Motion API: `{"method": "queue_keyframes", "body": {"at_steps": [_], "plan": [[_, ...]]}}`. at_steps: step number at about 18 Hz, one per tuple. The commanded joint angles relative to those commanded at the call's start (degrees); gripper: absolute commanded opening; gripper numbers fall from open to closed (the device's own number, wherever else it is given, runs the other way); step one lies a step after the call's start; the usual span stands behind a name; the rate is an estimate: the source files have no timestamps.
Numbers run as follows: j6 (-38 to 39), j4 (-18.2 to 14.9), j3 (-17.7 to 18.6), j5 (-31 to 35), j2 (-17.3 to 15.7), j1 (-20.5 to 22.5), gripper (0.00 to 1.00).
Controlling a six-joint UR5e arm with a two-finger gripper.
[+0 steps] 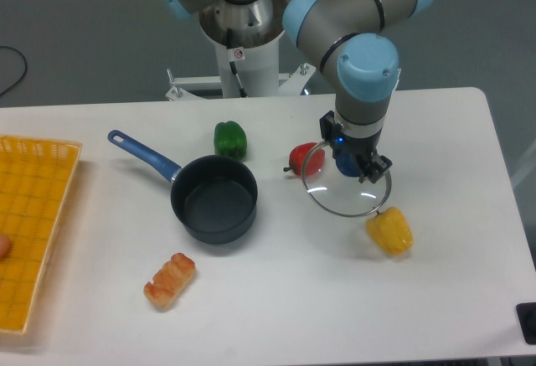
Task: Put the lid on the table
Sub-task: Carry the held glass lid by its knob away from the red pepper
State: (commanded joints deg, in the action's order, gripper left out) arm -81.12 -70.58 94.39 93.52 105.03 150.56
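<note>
The lid (342, 196) is a clear glass disc with a thin metal rim and a blue knob, right of centre over the white table (444, 291). My gripper (350, 165) points down onto it and is shut on the blue knob. The disc looks slightly tilted and hangs well clear of the tabletop. Its far edge overlaps a red pepper (296, 158) and its near edge reaches a yellow pepper (390, 231).
A dark saucepan (214, 200) with a blue handle stands open left of the lid. A green pepper (229, 140) lies behind it and a bread roll (170, 280) in front. A yellow grid tray (29, 232) fills the left edge.
</note>
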Motion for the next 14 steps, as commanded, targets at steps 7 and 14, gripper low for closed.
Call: {"method": "queue_keyframes", "body": {"at_steps": [7, 14], "plan": [[0.7, 0.18, 0.18, -0.26, 0.0, -0.09, 0.4], [2.45, 0.0, 0.18, -0.26, -0.09, -0.61, 0.4]]}}
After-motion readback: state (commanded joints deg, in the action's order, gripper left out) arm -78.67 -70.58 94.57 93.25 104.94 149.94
